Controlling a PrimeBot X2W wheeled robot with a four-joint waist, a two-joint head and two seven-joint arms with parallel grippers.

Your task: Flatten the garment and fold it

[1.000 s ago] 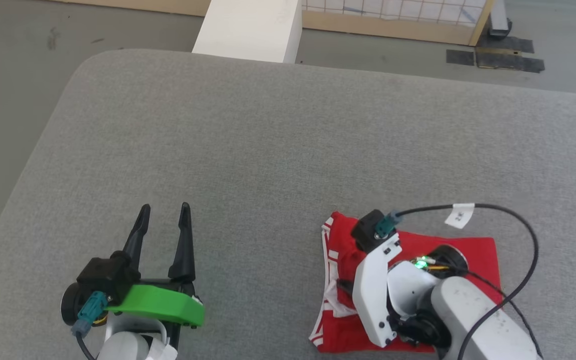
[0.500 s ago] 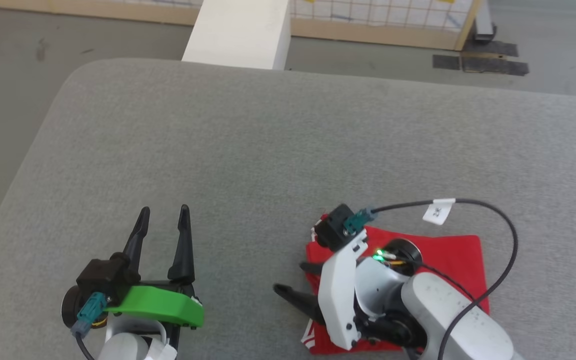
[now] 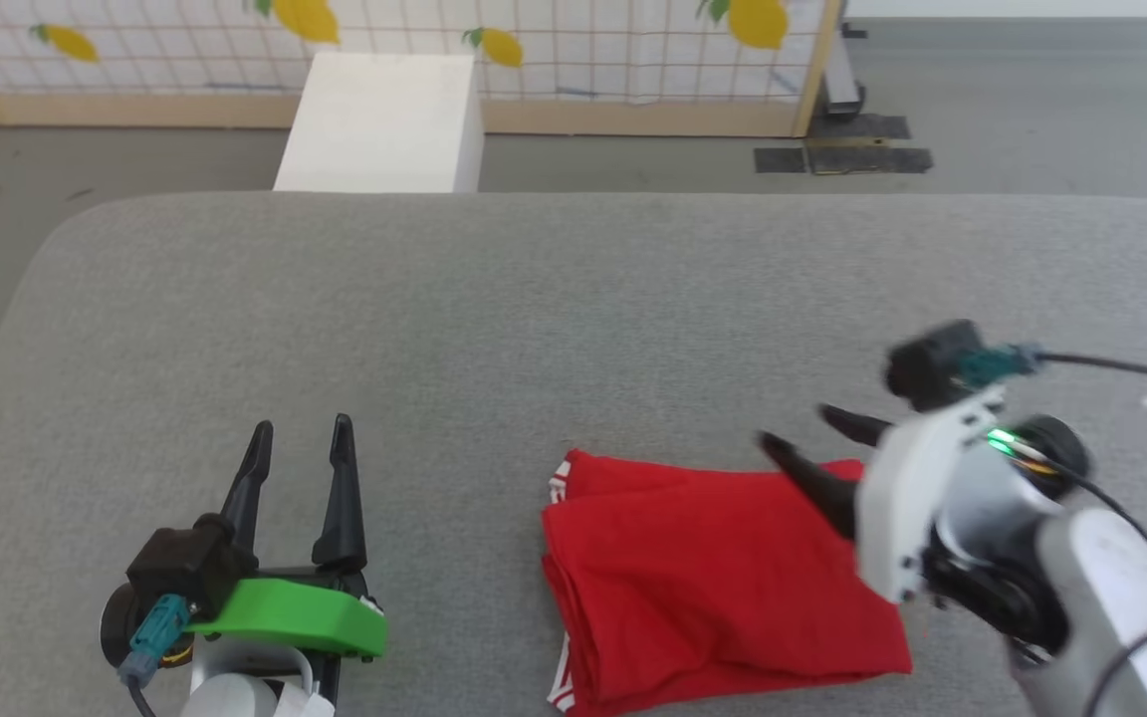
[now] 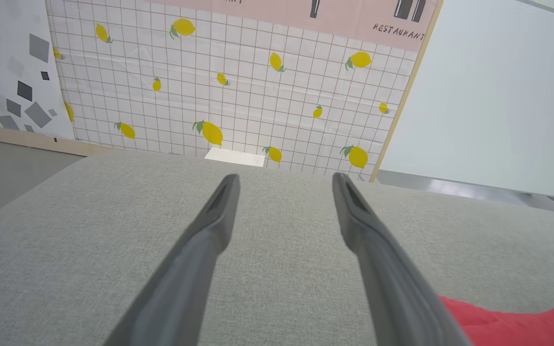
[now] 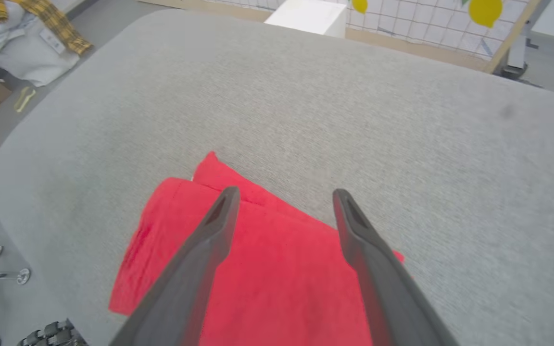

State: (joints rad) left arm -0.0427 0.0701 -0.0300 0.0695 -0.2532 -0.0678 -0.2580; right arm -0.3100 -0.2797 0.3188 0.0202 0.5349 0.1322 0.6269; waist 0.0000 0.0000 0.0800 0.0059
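Note:
The garment (image 3: 703, 573) lies folded into a red rectangle on the grey cushioned table (image 3: 494, 319), with bits of red-and-white striped edge peeking out at its left corners; its print is hidden. The right wrist view has the garment (image 5: 277, 269) under the fingers. My right gripper (image 3: 798, 433) hovers open above the garment's far right corner, holding nothing. My left gripper (image 3: 298, 431) stands open over bare table, well left of the garment. A red corner of the garment (image 4: 512, 322) shows in the left wrist view.
A white box (image 3: 374, 124) stands on the floor beyond the table's far edge, before a lemon-patterned grid panel (image 3: 534, 45). Dark tape patches (image 3: 842, 159) mark the floor. A heap of clothes (image 5: 27, 33) lies off the table's left side in the right wrist view.
My right gripper has lifted off the garment and swung to its right side, leaving it folded flat. The head camera has tilted up and shifted. The left gripper moved only slightly.

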